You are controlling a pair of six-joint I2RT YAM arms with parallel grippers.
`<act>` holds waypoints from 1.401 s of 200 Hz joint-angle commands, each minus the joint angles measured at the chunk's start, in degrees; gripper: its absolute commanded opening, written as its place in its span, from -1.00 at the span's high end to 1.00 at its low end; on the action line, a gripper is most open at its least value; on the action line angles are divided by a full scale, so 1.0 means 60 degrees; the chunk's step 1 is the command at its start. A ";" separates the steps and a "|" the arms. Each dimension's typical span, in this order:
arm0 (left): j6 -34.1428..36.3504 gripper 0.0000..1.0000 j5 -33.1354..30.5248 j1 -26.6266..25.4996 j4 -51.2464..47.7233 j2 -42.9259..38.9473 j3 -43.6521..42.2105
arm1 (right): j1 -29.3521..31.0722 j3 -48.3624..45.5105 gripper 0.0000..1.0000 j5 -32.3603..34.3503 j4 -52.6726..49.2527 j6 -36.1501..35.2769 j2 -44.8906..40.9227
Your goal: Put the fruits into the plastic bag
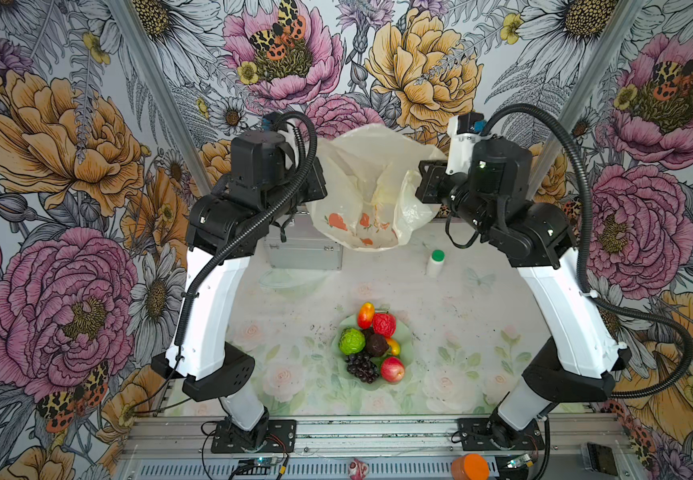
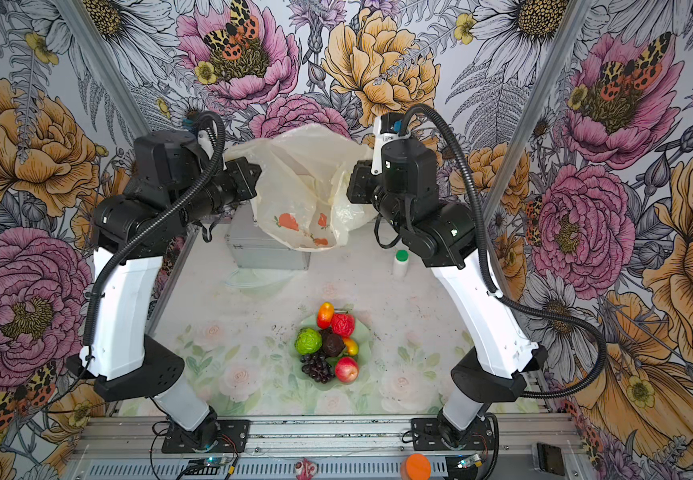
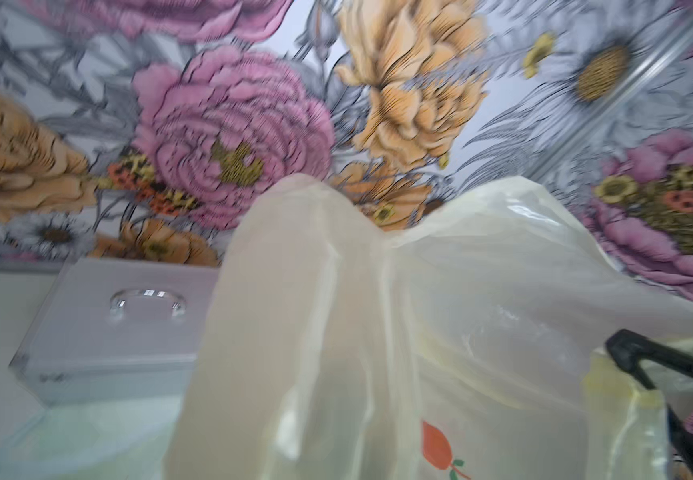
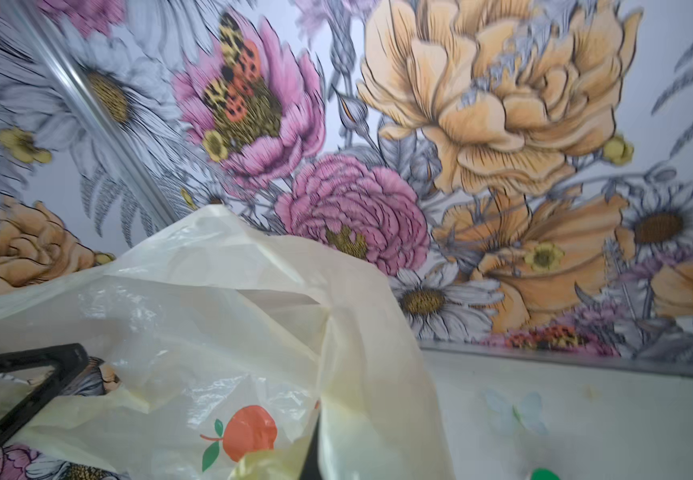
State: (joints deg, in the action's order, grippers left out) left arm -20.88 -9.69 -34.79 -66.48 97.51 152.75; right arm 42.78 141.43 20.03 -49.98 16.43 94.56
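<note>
Plastic bag: light, limp, slippery film; best gripped at rim. Left hand, right hand pinch opposite edges.

floral table | on it: green bowl, silver case, green-capped bottle

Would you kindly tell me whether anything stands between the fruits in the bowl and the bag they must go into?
Nothing visible does. The fruits lie in front of the raised bag; the case sits left of that path and the bottle right of it.
</note>
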 commanded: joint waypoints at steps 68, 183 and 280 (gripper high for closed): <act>-0.1045 1.00 -0.1198 -0.0156 0.2816 -0.4593 -1.1439 | -0.0940 -1.1492 1.00 0.0160 0.2761 0.1034 -0.5090; 0.0898 1.00 -0.1278 -0.0188 0.1544 -0.0719 -0.0803 | -0.1660 0.0060 1.00 -0.0657 0.2309 -0.0886 -0.0391; 0.3472 1.00 -1.3040 -0.8225 0.5469 -0.7880 -1.1016 | -0.0916 -0.5913 1.00 -0.1765 0.3934 0.0539 -0.2180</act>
State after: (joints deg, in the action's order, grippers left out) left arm 6.42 -56.38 -71.90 -37.23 61.69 101.65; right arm 37.80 115.96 13.98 -26.96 14.00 76.18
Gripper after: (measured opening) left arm 0.047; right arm 0.042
